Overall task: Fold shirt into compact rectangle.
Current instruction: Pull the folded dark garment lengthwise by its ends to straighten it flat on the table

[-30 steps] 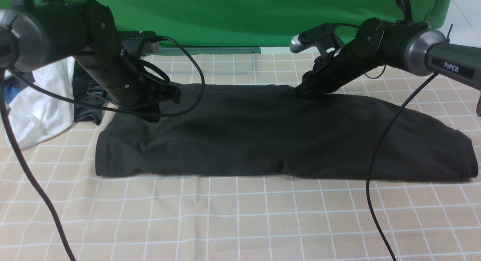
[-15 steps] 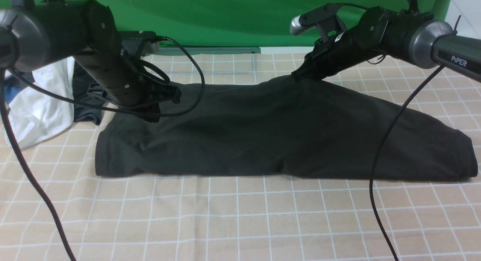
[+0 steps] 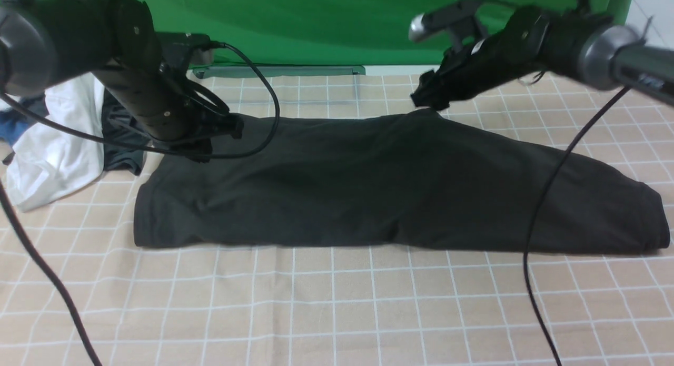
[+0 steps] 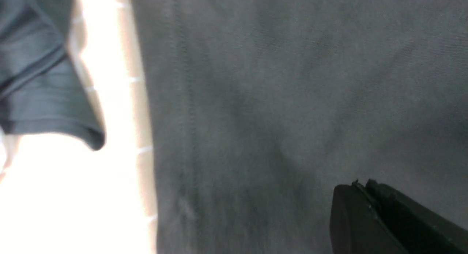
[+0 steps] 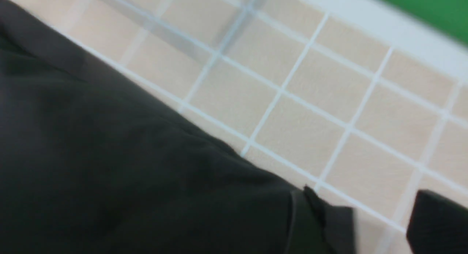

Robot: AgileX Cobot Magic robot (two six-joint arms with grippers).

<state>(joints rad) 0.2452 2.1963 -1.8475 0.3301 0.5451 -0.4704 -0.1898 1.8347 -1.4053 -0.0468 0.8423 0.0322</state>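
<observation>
- Black long-sleeved cotton shirt (image 3: 368,187) lies folded into a long, low band across the middle of a beige tablecloth with a white grid (image 3: 326,303). Its near edge runs straight, and its far edge rises to a small peak right of centre.
- Left robot gripper (image 3: 202,155), black, hangs just above the shirt's far left corner. The left wrist view shows its two fingers (image 4: 384,217) pressed flat together with no fabric between them, over plain shirt cloth.
- Right robot gripper (image 3: 423,100), black and blurred, sits just above the peak in the shirt's far edge. In the right wrist view its jaws stand apart, with bare tablecloth showing in the gap. One finger (image 5: 438,224) is clear of the shirt; whether the other touches the hem cannot be told.
- Crumpled white garment (image 3: 58,145) lies beyond the shirt's left end, with a smaller dark grey-teal garment (image 3: 124,158) between it and the shirt.
- Scrap of blue cloth (image 3: 16,129) shows at the far left.
- Green fabric backdrop (image 3: 316,23) hangs behind the table.
</observation>
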